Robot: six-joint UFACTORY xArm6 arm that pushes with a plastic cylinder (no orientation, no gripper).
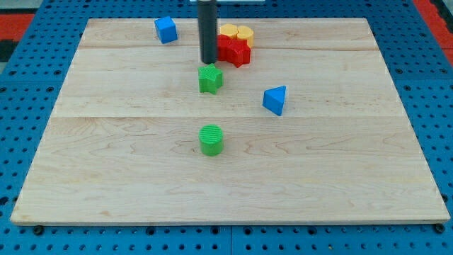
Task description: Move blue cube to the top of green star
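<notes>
The blue cube [165,30] sits near the view's top left of the wooden board [106,156]. The green star [210,78] lies near the middle, toward the top. My tip [209,61] is the lower end of a dark rod that comes down from the view's top. It stands just above the green star, very close to it. It is to the right of and below the blue cube, about a cube and a half's width from it.
Two red blocks [235,51] and two yellow blocks [238,33] cluster right of the rod. A blue triangular block [275,100] lies right of the star. A green cylinder [211,139] stands below the star. Blue pegboard [28,71] surrounds the board.
</notes>
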